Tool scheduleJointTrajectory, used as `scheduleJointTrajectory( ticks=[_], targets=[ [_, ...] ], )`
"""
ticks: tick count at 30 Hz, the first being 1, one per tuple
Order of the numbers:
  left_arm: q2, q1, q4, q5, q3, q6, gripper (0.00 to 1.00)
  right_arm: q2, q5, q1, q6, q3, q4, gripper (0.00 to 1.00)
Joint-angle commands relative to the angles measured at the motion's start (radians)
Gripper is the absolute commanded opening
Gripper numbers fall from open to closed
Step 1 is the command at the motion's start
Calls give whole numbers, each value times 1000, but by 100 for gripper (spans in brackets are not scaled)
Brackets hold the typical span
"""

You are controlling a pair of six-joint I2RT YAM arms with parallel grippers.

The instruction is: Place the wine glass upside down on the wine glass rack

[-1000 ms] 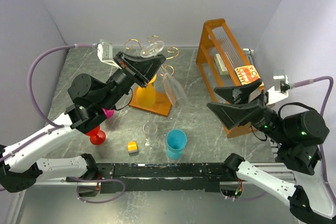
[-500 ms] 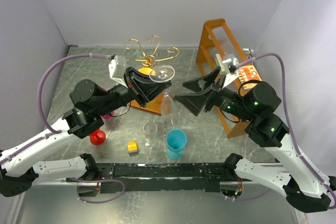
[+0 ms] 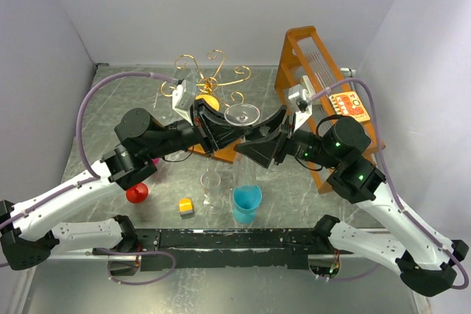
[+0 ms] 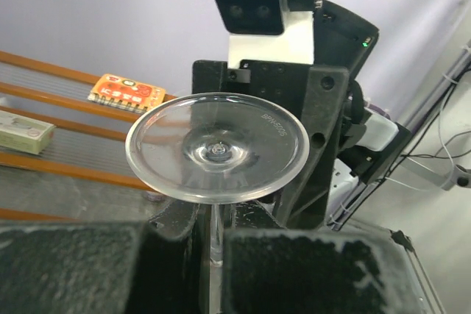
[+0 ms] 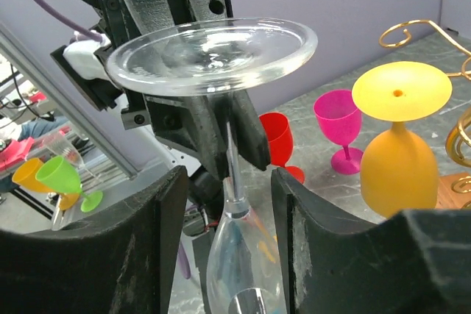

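Note:
A clear wine glass (image 3: 242, 115) hangs upside down, foot up and bowl down, above the middle of the table. My left gripper (image 3: 223, 127) is shut on its stem; in the left wrist view (image 4: 213, 237) the stem (image 4: 215, 229) runs between the fingers under the round foot (image 4: 217, 145). My right gripper (image 3: 259, 148) is open, and its fingers (image 5: 147, 233) stand on either side of the stem and bowl top (image 5: 239, 233) without touching. The wine glass rack (image 3: 213, 71), gold wire on a wooden base (image 3: 224, 154), stands behind with an orange glass (image 3: 208, 101) hung on it.
A tall orange slatted frame (image 3: 316, 71) stands at the right. A blue cup (image 3: 246, 200), a small clear glass (image 3: 211, 185) and a yellow block (image 3: 186, 206) sit near the front. A red glass (image 3: 137, 193) and a pink glass (image 5: 338, 119) stand at the left.
My left gripper has carried the glass right and nearer, away from the rack. My right arm has swung in from the right, and its open fingers now flank the glass.

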Motion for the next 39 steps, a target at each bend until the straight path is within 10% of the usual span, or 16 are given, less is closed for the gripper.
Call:
scheduleJointTrajectory(
  ticks=[1,10,32,39],
  targets=[
    [-5,0,96,96,3,-30,7,-2,-44,-2,-2,-36,79,45],
    [-37,-1,120,86,-50,-21,7,3,-61,-2,-49,-72,151,0],
    [-98,-1,-102,-179,-30,-16,67,-10,151,-1,-202,-21,101,0],
    [-201,0,-381,-301,73,292,85,-13,314,-3,-291,-30,63,0]
  ],
)
